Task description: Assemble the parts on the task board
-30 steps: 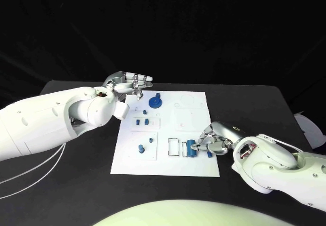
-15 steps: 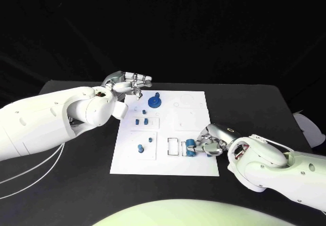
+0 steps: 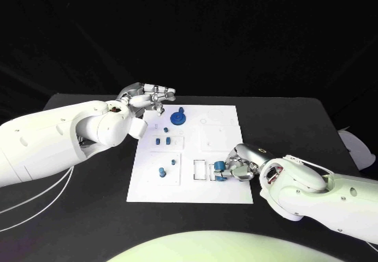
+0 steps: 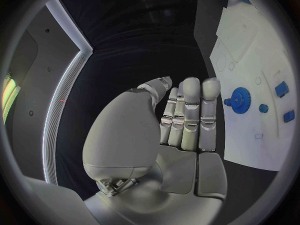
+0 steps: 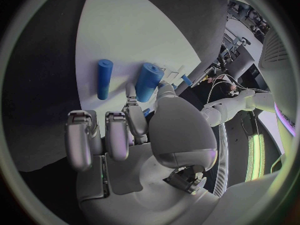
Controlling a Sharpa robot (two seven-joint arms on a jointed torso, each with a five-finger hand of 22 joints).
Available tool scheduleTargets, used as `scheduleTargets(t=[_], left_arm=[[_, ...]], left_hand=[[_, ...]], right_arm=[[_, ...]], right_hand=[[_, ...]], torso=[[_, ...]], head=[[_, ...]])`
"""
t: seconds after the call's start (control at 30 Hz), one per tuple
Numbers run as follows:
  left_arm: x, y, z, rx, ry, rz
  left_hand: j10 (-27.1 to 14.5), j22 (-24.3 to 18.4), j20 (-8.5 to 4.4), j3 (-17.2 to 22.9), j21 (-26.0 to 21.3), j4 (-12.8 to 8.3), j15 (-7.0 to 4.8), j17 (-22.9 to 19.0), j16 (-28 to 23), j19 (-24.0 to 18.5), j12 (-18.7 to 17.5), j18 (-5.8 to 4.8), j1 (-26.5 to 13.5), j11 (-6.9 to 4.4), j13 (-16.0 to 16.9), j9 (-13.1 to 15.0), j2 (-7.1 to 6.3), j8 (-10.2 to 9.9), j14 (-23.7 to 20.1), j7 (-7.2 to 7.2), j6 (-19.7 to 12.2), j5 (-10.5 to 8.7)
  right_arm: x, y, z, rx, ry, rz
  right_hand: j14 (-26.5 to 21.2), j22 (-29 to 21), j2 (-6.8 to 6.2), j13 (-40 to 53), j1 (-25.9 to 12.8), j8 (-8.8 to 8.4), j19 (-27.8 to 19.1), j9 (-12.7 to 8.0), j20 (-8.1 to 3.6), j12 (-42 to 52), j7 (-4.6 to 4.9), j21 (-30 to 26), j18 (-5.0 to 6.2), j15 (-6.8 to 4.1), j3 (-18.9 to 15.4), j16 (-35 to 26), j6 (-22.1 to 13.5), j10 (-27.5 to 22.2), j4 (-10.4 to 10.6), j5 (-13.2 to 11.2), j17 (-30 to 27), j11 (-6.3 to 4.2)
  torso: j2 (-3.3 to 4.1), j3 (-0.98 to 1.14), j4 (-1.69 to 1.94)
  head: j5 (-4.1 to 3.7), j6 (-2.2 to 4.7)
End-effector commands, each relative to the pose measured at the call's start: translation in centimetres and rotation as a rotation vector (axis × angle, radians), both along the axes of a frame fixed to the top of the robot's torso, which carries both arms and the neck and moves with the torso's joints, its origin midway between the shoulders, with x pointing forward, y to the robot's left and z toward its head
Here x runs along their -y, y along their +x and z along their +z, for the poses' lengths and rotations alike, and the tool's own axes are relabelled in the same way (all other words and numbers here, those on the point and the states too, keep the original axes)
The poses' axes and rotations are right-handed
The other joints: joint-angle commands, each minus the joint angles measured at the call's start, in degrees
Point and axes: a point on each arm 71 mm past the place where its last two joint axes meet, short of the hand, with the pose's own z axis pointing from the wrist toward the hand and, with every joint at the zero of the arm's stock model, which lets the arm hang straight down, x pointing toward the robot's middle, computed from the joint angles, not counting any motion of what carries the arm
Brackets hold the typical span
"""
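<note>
Blue cylinder (image 3: 219, 170) lies at the task board's (image 3: 224, 131) 5 o'clock edge; I see my right hand (image 3: 240, 164) with fingers curled against it, apparently seating it by its slot. My left hand (image 3: 146, 97) hovers empty at 11 o'clock, fingers pressed together, probably parked clear.

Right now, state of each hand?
Left hand: holds nothing, fingers straight and together, raised beyond the board's far edge.
Right hand: fingers on a blue cylinder; firm grip cannot be told.
</note>
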Motion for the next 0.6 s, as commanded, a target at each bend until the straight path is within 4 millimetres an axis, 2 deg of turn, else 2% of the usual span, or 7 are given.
scheduleTargets(t=[0.03,0.13,0.27,0.43,0.5,0.6], left_arm=[[0.26,-0.08,0.13,0.004,-0.018,-0.019],[0.28,-0.09,0.13,0.004,-0.019,-0.020],[0.32,-0.11,0.13,0.004,-0.020,-0.023],[0.41,-0.12,0.16,0.007,-0.022,-0.028],[0.44,-0.12,0.16,0.008,-0.022,-0.029],[0.44,-0.11,0.16,0.009,-0.022,-0.031]], left_hand=[[-0.4,0.0,0.49,-0.1,-0.2,0.2,0.27,0.0,0.0,-0.1,0.4,0.75,-0.6,0.07,0.1,-0.1,0.08,0.2,-0.3,-0.14,-0.4,-0.02],[-0.4,-0.1,0.50,-0.2,-0.3,0.3,0.27,-0.1,0.1,-0.1,0.5,0.76,-0.6,0.05,0.1,-0.1,0.19,0.3,-0.3,-0.17,-0.4,0.00],[-0.5,-0.1,0.50,-0.3,-0.4,0.2,0.26,-0.2,0.0,-0.1,0.5,0.77,-0.5,0.02,0.1,-0.1,0.22,0.3,-0.4,-0.21,-0.4,0.02],[-0.6,-0.3,0.47,-0.3,-0.5,-0.1,0.21,-0.2,0.1,-0.1,0.7,0.80,-0.1,-0.03,0.2,-0.1,0.28,0.3,-0.4,-0.24,-0.5,0.06],[-0.7,-0.3,0.46,-0.3,-0.6,-0.1,0.20,-0.3,0.1,-0.1,0.8,0.80,0.1,-0.03,0.2,-0.1,0.32,0.3,-0.4,-0.24,-0.5,0.07],[-0.7,-0.3,0.45,-0.3,-0.6,-0.2,0.19,-0.5,0.0,-0.1,0.8,0.81,0.2,-0.03,0.2,-0.2,0.32,0.4,-0.5,-0.24,-0.5,0.08]], right_arm=[[-0.12,-0.41,-0.80,-0.038,-0.056,0.036],[-0.10,-0.36,-0.85,-0.033,-0.068,0.040],[-0.11,-0.32,-0.91,-0.033,-0.076,0.045],[-0.18,-0.34,-0.71,-0.015,-0.054,0.038],[-0.16,-0.39,-0.46,0.003,-0.031,0.027],[-0.05,-0.54,-0.05,0.026,0.011,0.007]], right_hand=[[4.0,13.9,0.03,0.0,0.8,0.22,4.3,0.2,-0.48,-0.3,-0.15,-0.1,-0.78,-0.36,0.2,-0.1,0.2,-0.4,-0.4,-0.1,5.0,-0.25],[4.0,13.9,-0.01,-0.1,1.5,0.40,4.3,0.4,-0.52,-0.4,-0.19,-0.1,-0.77,-0.40,0.2,-0.2,0.2,-0.5,-0.4,0.3,5.0,-0.30],[4.0,13.9,-0.10,0.0,2.6,0.65,4.3,0.7,-0.58,-0.5,-0.23,0.0,-0.78,-0.45,0.2,-0.1,0.1,-0.4,-0.5,1.2,5.2,-0.34],[4.3,14.1,0.03,0.9,5.4,1.15,4.6,1.3,-0.70,0.1,-0.42,0.8,-0.96,-0.61,0.6,0.5,0.2,0.0,-1.0,4.9,6.4,-0.54],[4.4,14.3,0.33,1.5,5.9,1.45,4.9,1.6,-0.82,0.6,-0.60,1.4,-1.09,-0.72,0.7,0.8,0.4,0.4,-0.8,7.0,7.1,-0.71],[4.6,14.5,0.91,1.8,6.5,1.79,5.1,1.9,-0.95,0.8,-0.89,2.0,-1.22,-0.91,0.9,1.2,0.8,0.7,-0.6,8.8,8.0,-0.96]], torso=[[0.01,-0.01,0.01],[-0.03,0.04,0.00],[-0.02,0.00,0.03],[-0.05,0.03,-0.01],[-0.05,0.06,-0.04],[-0.04,0.10,-0.07]], head=[[-0.05,0.04],[0.01,-0.05],[-0.22,0.00],[-0.10,0.21],[-0.11,0.27],[-0.07,0.39]])
